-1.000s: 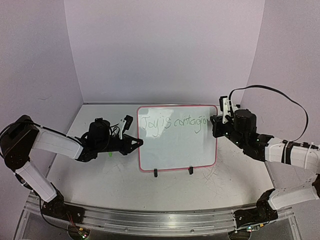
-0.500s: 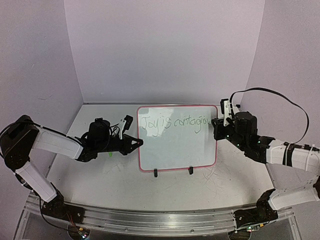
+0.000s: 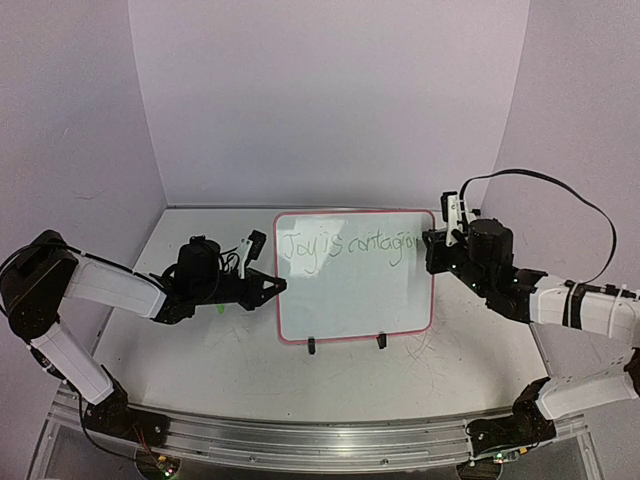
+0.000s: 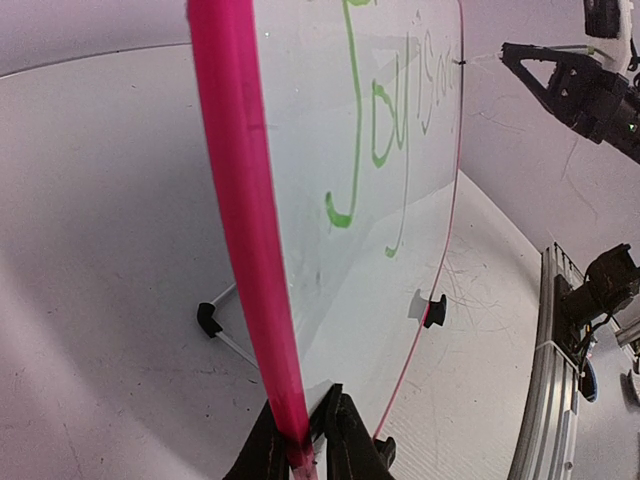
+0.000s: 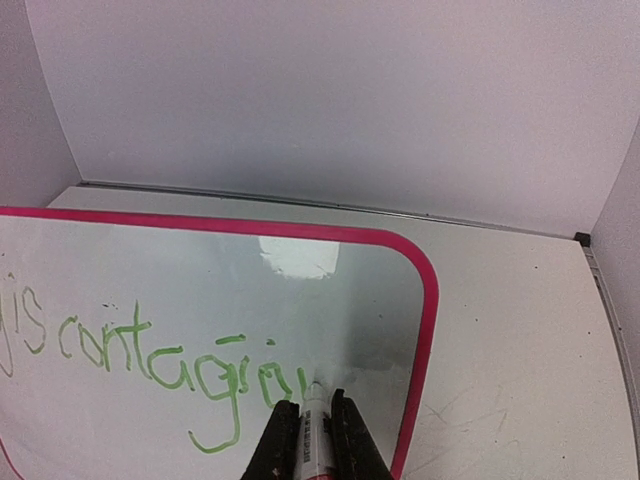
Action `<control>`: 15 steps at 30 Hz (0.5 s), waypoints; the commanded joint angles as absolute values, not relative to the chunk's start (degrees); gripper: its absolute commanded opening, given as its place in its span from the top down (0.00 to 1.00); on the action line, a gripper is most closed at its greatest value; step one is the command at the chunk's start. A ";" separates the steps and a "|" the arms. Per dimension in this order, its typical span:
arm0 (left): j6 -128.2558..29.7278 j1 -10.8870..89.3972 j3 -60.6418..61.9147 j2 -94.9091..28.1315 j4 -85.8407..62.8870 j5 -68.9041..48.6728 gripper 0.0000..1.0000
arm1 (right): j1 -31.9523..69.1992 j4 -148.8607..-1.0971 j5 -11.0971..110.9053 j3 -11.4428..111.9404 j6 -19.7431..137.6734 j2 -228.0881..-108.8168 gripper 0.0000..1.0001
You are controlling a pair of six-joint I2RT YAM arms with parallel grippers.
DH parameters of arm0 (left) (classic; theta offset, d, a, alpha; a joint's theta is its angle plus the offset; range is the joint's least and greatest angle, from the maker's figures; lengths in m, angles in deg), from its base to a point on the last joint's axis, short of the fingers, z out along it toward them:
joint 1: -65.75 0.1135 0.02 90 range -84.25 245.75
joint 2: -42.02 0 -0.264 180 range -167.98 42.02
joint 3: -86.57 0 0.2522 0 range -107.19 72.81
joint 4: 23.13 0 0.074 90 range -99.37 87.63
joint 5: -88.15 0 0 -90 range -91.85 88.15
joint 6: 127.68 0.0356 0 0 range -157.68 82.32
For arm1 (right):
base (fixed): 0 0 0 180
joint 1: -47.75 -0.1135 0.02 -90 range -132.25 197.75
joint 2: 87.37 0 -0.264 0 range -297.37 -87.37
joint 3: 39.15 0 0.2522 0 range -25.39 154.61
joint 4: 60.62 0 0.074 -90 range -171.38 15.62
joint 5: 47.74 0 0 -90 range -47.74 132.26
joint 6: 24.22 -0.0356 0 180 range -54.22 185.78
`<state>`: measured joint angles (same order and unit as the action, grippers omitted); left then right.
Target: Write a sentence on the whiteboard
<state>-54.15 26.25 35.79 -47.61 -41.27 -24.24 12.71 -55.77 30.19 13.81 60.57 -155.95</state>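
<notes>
- whiteboard (image 5: 150, 270): face smooth and glossy, bright glare patch near top.
- rim (image 4: 240, 200): smooth pink plastic, slight sheen.
- table (image 3: 200, 350): matt white, scuffed with fine grey scratches.
- rail (image 3: 300, 440) at near edge: bare brushed metal.
- marker (image 5: 314, 428): smooth white plastic barrel.

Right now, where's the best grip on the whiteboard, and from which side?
The pink rim on its left edge, edge-on from the left. The whiteboard stands on a wire stand, so that thin edge is free and fits between jaws; the left gripper is shut on it there. The marker crowds the right edge.
</notes>
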 commanded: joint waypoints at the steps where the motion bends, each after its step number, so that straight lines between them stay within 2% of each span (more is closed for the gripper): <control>1: -50.38 26.55 36.52 -47.53 -36.07 -16.53 1.00 | 13.24 -53.12 28.12 16.66 61.39 -156.95 1.00; 15: -50.36 26.56 36.29 -47.55 -36.00 -16.27 1.00 | 13.25 -55.21 30.06 14.74 60.33 -155.84 1.00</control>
